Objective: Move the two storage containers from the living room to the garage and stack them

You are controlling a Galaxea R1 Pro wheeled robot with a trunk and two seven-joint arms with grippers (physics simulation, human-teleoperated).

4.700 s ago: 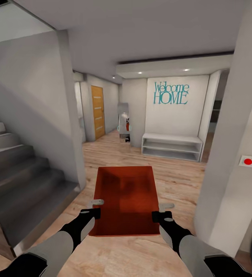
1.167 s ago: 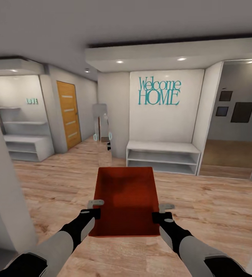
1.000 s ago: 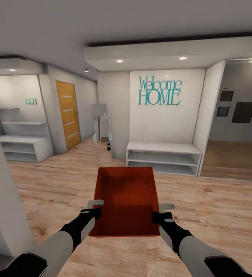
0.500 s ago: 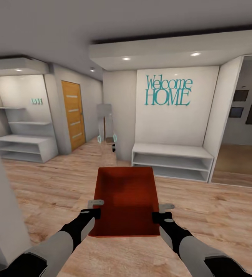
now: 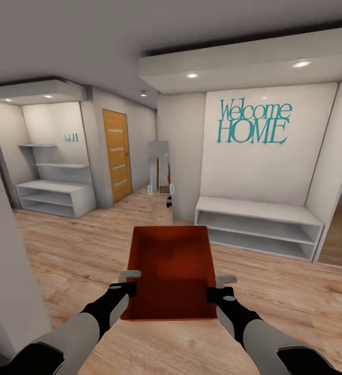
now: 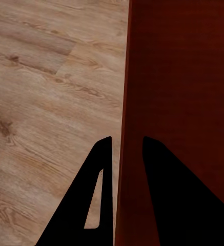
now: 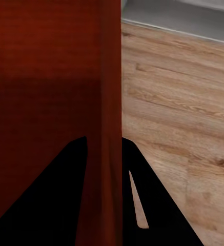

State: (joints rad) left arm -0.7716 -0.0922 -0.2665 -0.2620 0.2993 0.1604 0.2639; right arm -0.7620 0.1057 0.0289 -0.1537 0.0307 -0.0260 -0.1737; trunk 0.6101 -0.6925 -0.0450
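Orange-red container [image 5: 172, 271] held between both grippers, open top up, level above wood plank floor [image 5: 77, 250]. Left gripper [image 5: 130, 282] clamped on container's left wall, one finger inside, one outside; wrist view confirms wall [image 6: 123, 154] pinched between fingers. Right gripper [image 5: 217, 287] likewise clamped on right wall [image 7: 112, 128]. Ahead of grippers: white low shelf [image 5: 259, 226] under teal "Welcome HOME" lettering [image 5: 253, 123]. Ahead-left: orange wooden door [image 5: 117, 155], second white shelf unit [image 5: 56, 197].

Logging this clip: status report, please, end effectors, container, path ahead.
Left end effector and right end effector each clamped on a side wall of the storage container. Container carried level over wood floor. White bench ahead right; orange door ahead left.
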